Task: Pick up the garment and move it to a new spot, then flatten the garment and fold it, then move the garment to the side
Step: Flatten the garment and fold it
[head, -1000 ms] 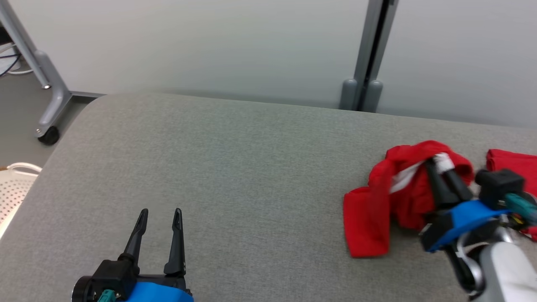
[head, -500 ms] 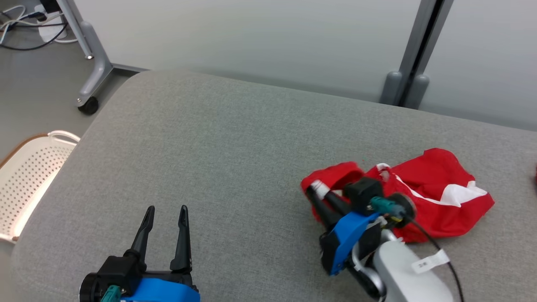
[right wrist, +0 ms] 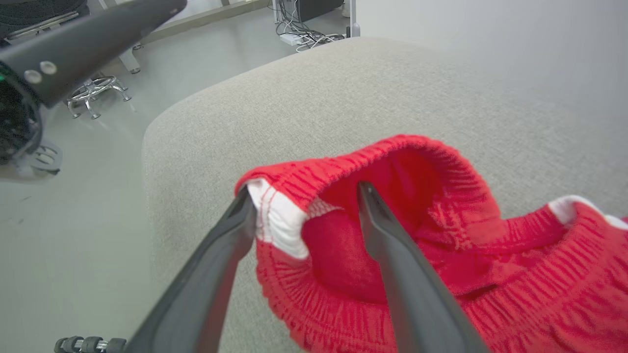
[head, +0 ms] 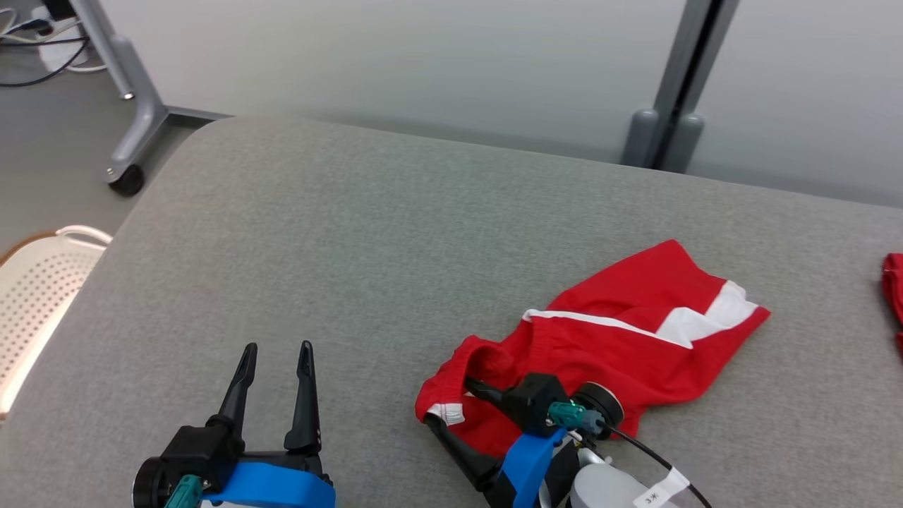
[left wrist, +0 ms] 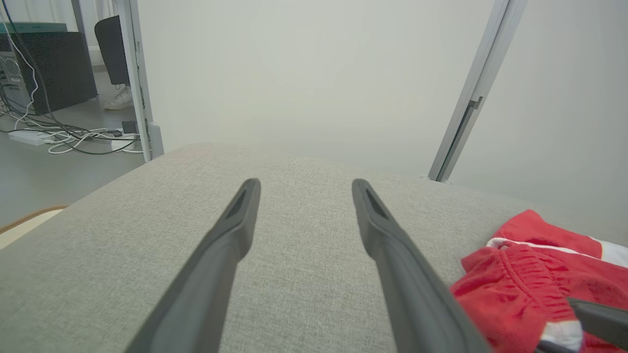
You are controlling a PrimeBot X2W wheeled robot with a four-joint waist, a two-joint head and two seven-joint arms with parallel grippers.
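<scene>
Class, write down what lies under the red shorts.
The red shorts lie on the grey padded table. The patch beneath them is covered, so anything there cannot be seen.

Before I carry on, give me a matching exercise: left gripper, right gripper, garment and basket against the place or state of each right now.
Things:
1. left gripper
2. right gripper
3. garment
4. basket

States:
A. red with white, lying on the grey surface
B. open, fingers either side of the waistband corner
C. white, beside the surface's left edge
D. open over bare surface

Pairs: 1-D, 2-B, 3-A, 4-C
</scene>
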